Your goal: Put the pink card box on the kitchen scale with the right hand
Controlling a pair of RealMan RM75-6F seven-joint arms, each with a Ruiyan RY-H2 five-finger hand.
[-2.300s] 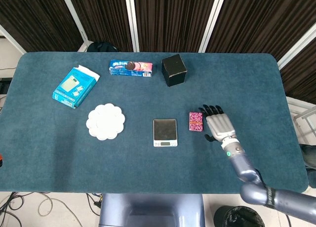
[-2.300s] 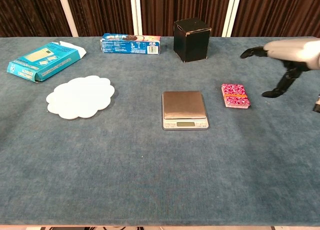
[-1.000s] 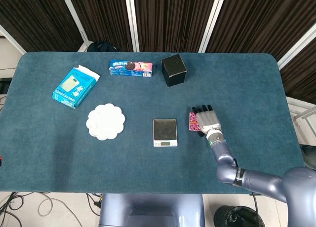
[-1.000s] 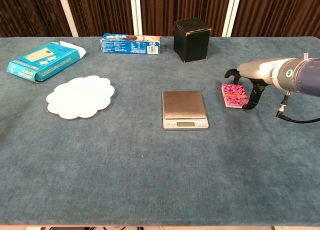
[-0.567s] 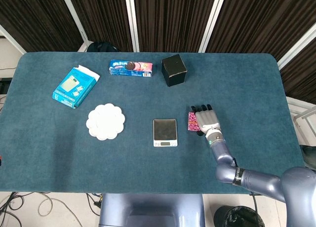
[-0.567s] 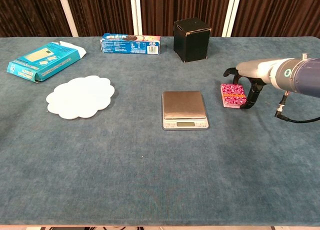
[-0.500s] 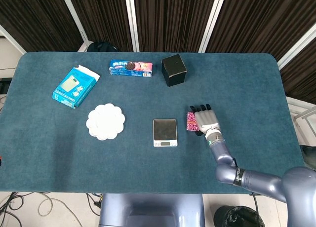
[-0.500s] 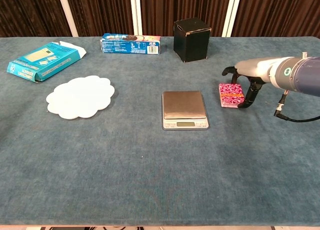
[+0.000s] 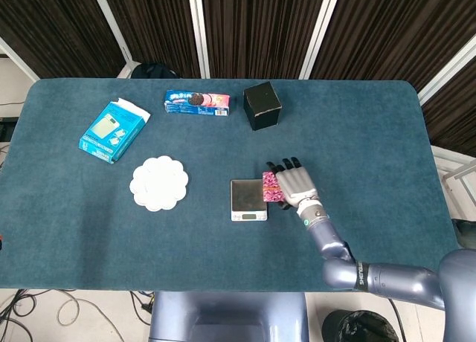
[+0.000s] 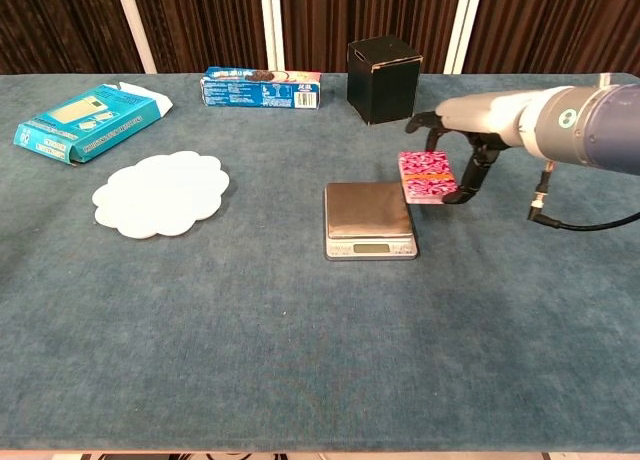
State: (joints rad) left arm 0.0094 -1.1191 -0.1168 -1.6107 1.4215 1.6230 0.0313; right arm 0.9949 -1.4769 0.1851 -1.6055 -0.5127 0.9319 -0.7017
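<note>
My right hand [image 9: 292,186] [image 10: 462,140] holds the pink card box [image 9: 270,186] [image 10: 427,175] lifted off the table, tilted, just past the right edge of the kitchen scale [image 9: 248,198] [image 10: 368,219]. In the chest view the box hangs above the scale's right rim, pinched between thumb and fingers. The steel platform of the scale is bare. My left hand appears in neither view.
A black cube box [image 9: 262,105] [image 10: 383,65] stands behind the scale. A cookie packet [image 9: 196,102] [image 10: 261,88], a teal carton [image 9: 112,131] [image 10: 86,120] and a white scalloped mat [image 9: 159,183] [image 10: 161,192] lie to the left.
My right hand closed on the pink box where it lay right of the scale, lifted it and carried it left to the scale's right edge.
</note>
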